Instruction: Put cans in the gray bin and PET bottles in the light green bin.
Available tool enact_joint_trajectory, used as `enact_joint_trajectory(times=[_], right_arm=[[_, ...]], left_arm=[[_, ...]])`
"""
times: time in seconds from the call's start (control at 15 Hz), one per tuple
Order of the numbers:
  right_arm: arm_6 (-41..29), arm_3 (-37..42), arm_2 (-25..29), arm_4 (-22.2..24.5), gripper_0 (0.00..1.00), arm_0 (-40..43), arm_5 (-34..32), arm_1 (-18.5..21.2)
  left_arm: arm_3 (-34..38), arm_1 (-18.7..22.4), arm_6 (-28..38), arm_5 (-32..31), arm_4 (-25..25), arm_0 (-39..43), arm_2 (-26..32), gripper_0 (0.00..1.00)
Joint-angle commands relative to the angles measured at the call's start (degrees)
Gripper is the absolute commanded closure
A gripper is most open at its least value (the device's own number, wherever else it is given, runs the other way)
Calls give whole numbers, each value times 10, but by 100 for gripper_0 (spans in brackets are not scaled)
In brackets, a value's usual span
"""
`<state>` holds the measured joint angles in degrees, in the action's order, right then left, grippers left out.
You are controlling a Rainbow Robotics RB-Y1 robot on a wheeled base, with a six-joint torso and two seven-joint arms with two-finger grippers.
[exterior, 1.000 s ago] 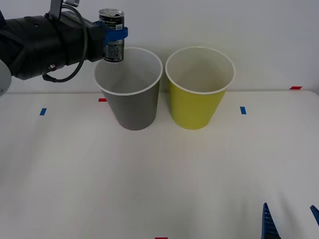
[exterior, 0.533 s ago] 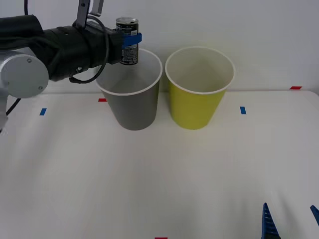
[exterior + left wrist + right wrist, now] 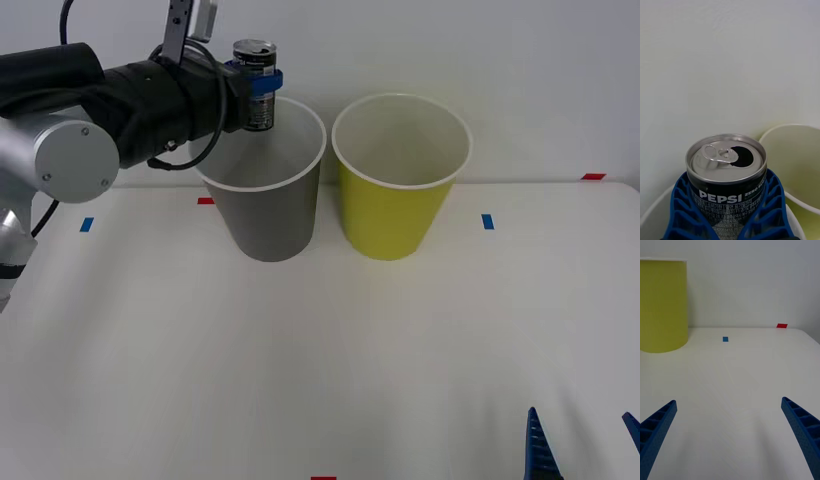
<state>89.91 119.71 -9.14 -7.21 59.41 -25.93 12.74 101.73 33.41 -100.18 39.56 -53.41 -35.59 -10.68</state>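
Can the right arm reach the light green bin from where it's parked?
Probably yes: the open right end effector faces bare table, with the light green bin ahead and nothing between.

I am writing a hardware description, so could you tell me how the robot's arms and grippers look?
The left arm is black near the wrist, with a round silver-gray joint, looping black cables and a metal bracket. The left gripper and right gripper both have blue ribbed fingers tapering toward their tips.

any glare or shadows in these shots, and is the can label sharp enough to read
Front view: soft, even light, faint shadows beside the gray bin and green bin, no glare. Left wrist view: can sharp, PEPSI readable, mild sheen on its top. Right wrist view: faint finger shadows on the table.
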Motion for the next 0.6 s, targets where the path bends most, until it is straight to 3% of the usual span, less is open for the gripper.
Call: enact_joint_trajectory(times=[0.07, 0.27, 0.33, 0.4, 0.6], right_arm=[[0, 0, 0, 0, 4, 0, 0, 0], [0, 0, 0, 0, 3, 0, 0, 0], [0, 0, 0, 0, 4, 0, 0, 0], [0, 0, 0, 0, 4, 0, 0, 0], [0, 0, 0, 0, 3, 0, 0, 0]], left_arm=[[-5, -12, -4, -8, 14, 0, 0, 100], [-9, -15, -8, -11, 21, 0, 0, 100], [-9, -15, -8, -11, 23, 0, 0, 91], [-9, -14, -7, -11, 25, 1, 0, 0], [-8, -3, -3, -11, 18, 1, 0, 0]])
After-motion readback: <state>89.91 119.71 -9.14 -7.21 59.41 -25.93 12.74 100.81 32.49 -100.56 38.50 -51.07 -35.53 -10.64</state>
